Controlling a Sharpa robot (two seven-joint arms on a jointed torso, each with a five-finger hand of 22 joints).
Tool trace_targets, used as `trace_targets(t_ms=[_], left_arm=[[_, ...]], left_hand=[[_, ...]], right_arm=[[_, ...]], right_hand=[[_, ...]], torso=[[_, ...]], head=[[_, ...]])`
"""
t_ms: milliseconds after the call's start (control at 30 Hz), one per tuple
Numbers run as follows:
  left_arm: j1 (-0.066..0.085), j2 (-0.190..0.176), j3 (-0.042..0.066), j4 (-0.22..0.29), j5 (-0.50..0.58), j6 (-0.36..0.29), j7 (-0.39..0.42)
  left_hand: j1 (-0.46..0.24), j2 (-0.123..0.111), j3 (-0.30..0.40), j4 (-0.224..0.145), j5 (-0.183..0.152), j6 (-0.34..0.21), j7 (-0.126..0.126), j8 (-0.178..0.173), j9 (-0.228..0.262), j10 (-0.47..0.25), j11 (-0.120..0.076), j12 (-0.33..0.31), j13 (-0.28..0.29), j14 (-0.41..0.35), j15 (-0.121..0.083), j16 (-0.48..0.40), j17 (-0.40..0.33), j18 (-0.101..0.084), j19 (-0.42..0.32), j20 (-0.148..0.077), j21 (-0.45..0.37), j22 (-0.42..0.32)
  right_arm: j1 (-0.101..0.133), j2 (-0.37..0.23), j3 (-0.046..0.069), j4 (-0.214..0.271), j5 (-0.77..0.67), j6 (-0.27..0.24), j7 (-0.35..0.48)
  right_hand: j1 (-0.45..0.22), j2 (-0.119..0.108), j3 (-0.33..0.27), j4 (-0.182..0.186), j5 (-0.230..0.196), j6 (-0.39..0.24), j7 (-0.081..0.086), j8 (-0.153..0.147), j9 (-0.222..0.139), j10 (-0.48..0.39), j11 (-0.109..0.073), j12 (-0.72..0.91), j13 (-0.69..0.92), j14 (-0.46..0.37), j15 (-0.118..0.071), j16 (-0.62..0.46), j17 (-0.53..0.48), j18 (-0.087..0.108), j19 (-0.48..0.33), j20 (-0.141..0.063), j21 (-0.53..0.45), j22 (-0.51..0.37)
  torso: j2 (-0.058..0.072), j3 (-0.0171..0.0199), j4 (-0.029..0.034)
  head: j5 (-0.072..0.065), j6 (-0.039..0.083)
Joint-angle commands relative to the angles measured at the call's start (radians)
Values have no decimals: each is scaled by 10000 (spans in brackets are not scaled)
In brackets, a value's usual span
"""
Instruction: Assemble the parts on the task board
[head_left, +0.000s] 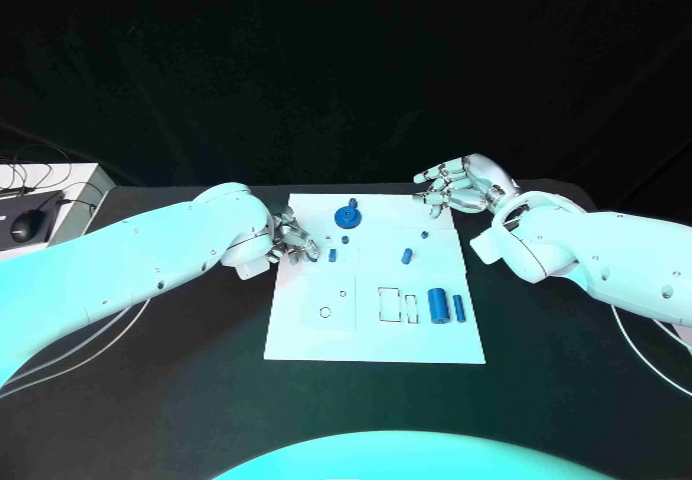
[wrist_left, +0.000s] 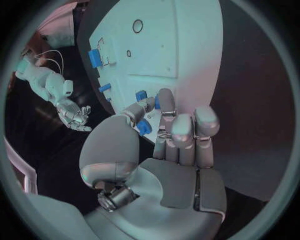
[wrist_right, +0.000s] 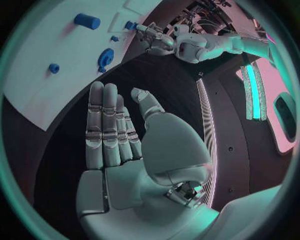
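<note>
The white task board (head_left: 296, 340) lies mid-table. A blue round geared part (head_left: 348, 215) sits near its far edge. Small blue pieces (head_left: 332, 255) lie by the board's left edge, another (head_left: 408, 253) nearer the middle, and two blue cylinders (head_left: 437, 306) lie at the right. My left hand (head_left: 289, 240) hovers at the board's left edge, its fingers (wrist_left: 165, 107) closed around a small blue piece (wrist_left: 141, 95), probably gripping it. Off the far right corner, my right hand (head_left: 459, 185) is held up open and empty, palm flat (wrist_right: 119, 150), beside the board (wrist_right: 31, 90).
Rectangular slots (head_left: 389, 305) and a ring-shaped hole (head_left: 326, 312) mark the board's near half. A grey box (head_left: 51, 195) with cables and a mouse sits at the table's far left. Black tabletop surrounds the board on all sides.
</note>
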Motion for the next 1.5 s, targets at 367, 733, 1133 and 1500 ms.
trace_targets(t_ms=[367,733,1133,1500], left_arm=[[-75,93,-65,-2,-184,939,-218],[-74,211,-58,-95,-227,977,-260],[-70,374,-42,-276,-226,956,-239],[-66,505,-25,-351,-166,1234,-251]], left_hand=[[2,231,192,-414,25,1233,-781,8,89,445,-133,204,29,-2,-31,196,157,-211,106,49,184,77],[-126,417,143,-396,-25,1292,-801,-30,130,444,-142,296,18,3,-32,231,184,-227,130,41,244,106],[-342,676,24,-411,-165,1310,-813,-54,227,441,-142,332,-5,1,-32,247,178,-226,123,44,258,98],[-263,858,-766,-141,-196,1377,-839,-128,267,440,-138,397,12,5,-25,296,234,-234,113,52,286,88]], right_arm=[[-3,-5,5,14,-74,100,56],[-3,0,5,17,-74,101,54],[-3,-4,5,28,-74,110,48],[-3,-14,5,36,-74,116,40]], right_hand=[[-12,52,-8,-54,53,23,69,-41,-13,-3,-83,-68,-12,8,-20,-51,13,-115,-71,-5,62,11],[-12,52,-8,-54,53,23,69,-41,-13,-3,-83,-68,-12,8,-20,-51,13,-115,-71,-5,62,11],[-24,60,8,-66,75,33,68,-42,-13,-2,-84,-73,-11,12,-22,-61,19,-115,-72,-7,55,52],[-21,60,15,-72,99,30,68,-45,-14,1,-86,-74,-12,12,-22,-62,20,-115,-75,-8,56,58]], torso=[[-1,2,1],[3,5,2],[2,4,1],[-2,5,-2]], head=[[-7,-5],[-15,4],[-36,-4],[-52,-40]])
